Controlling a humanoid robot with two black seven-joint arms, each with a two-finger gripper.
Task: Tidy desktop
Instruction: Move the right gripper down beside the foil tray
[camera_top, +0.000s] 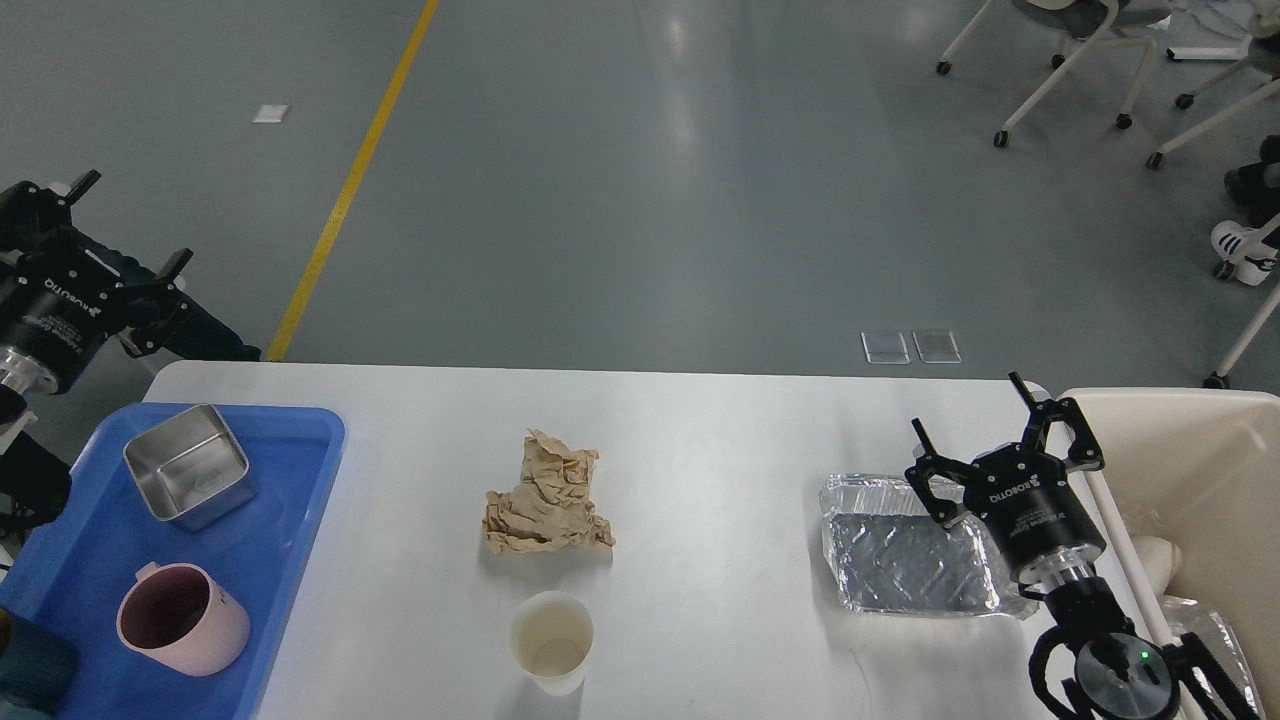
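Note:
The white desktop (700, 440) holds a crumpled brown paper (546, 496) at its middle, a cream paper cup (551, 640) in front of it, and a foil tray (912, 548) at the right. My right gripper (968, 407) is open and empty, held well above the table, in front of the foil tray's far right edge in my view. My left gripper (135, 222) is open and empty, raised past the desktop's far left corner, above the blue tray (290, 500).
The blue tray at the left holds a square steel tin (188, 478) and a pink mug (180, 632). A cream-coloured bin (1200, 470) stands at the right edge with rubbish inside. Wheeled chairs (1080, 60) stand far back right.

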